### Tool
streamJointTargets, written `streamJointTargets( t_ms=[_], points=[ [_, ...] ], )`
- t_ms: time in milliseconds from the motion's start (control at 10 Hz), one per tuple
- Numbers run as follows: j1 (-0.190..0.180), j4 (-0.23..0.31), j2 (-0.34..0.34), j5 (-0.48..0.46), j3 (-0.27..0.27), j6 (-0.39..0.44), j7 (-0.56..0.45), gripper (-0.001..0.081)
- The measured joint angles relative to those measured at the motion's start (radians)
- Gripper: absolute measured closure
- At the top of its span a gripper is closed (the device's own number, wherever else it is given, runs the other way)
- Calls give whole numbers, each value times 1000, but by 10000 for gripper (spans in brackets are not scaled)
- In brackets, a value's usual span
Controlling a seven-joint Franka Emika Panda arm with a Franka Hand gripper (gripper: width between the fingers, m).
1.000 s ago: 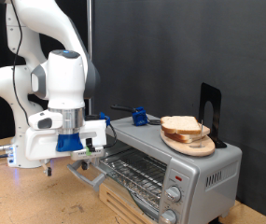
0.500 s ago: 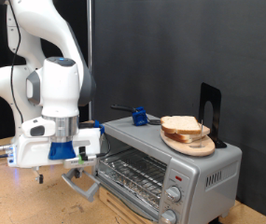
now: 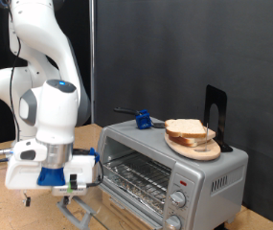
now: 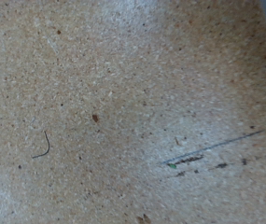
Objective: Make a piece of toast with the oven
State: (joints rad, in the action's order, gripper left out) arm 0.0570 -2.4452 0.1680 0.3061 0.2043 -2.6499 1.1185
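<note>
The tool (image 3: 71, 192) hangs low at the exterior view's bottom left, close over the worktop (image 3: 7, 206) and just in front of the oven (image 3: 170, 168), at the left end of its front; something pale and flat sits right under it that may be the lowered oven door, though the pictures are too blurred there to be sure. The oven's mouth looks open, with the wire rack (image 3: 136, 175) showing inside and nothing resting on it. The piece of toast (image 3: 186, 128) is not near the tool at all: it lies with a few like slices stacked on a round wooden plate (image 3: 195, 149) on top of the oven, toward its right end in the exterior view. So the relation that matters is up and to the exterior view's right: the bread sits above the tool and across the width of the oven from it, well apart, with the oven's roof between the two levels. The slice lies flat, its broad faces up and down, its edges facing outward. The wrist view shows only speckled worktop (image 4: 123, 103) with a few scratches and a blue edge at one corner, no fingers in it, but the tool is spread open; nothing shows between its fingers. A blue clamp-like object (image 3: 143, 120) and a black bookend-like stand (image 3: 216, 113) also stand on the oven's roof
</note>
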Motion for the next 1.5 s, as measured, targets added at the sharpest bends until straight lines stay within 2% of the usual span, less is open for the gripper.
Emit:
streamJointTargets(
  t_ms=[300,600,1100,1200,1300,1400,1500],
  points=[
    [0,52,93,4,8,-60,40,-2],
    [1,88,141,-1,6,-87,26,-2],
    [30,62,112,-44,-20,-134,-132,-2],
    [35,38,92,-45,-22,-152,-152,-2],
    [35,39,93,-45,-22,-148,-148,-2],
    [53,39,90,-117,-53,-148,-213,-2],
    [92,37,72,-252,-116,-146,-349,-2]
  ],
)
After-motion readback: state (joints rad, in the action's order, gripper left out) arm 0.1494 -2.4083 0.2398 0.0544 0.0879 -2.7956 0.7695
